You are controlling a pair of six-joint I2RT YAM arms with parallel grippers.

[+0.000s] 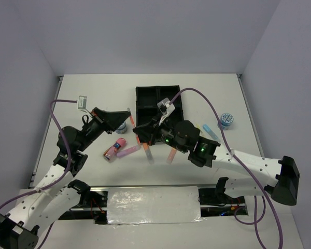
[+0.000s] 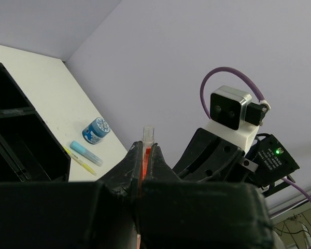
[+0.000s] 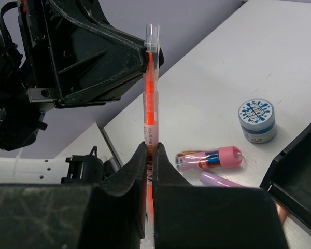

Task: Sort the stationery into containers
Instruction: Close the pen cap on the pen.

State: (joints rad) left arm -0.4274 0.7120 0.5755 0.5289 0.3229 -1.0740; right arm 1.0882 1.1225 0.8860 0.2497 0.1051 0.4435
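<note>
Glossy translucent orange plastic pen (image 3: 151, 104), matt black plastic tray (image 1: 145, 98)

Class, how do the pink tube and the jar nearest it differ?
The pink tube is long and lies on its side; the jar is short, round and sits flat. The pink tube has a clear body; the jar is blue and white. Both rest on the table, outside the black tray.

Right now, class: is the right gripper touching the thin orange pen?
Touching. The right wrist view shows the thin orange pen pinched between the shut fingers of the right gripper, with no gap on either side.
</note>
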